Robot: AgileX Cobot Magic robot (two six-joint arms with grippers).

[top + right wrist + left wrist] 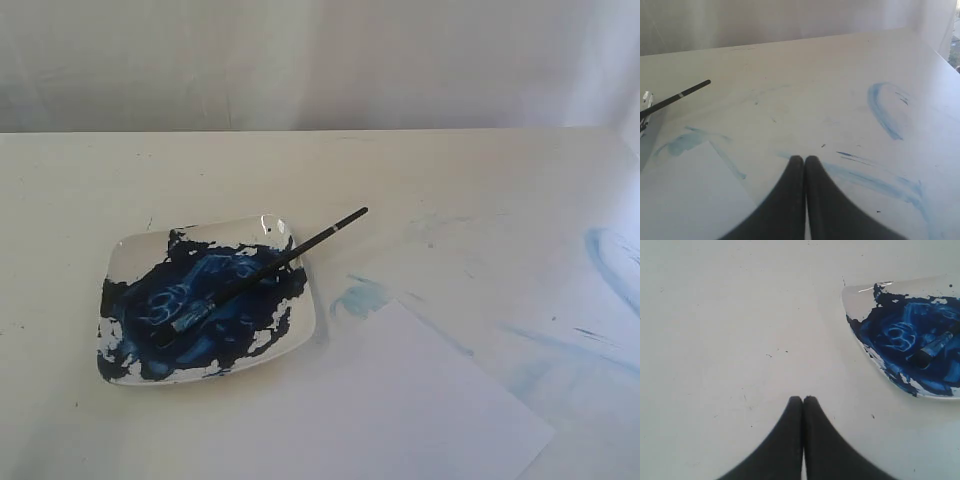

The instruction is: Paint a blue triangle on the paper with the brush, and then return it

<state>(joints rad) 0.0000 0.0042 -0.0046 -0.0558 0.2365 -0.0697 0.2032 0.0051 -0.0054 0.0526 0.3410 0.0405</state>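
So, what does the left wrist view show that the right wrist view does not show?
Only the left wrist view: the left part of the dish with its dark blue paint, the brush with its bristle end lying in it, the shut left gripper. Only the right wrist view: the paper, pale-blue smears on the table, the shut right gripper. Both: the dish and the brush, one end each, and the cream table.

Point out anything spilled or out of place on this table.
Pale-blue paint smears stain the tabletop to the right of the paper and at its far corner. The paper lies askew. The brush rests across the paint-covered dish, its handle overhanging the rim.
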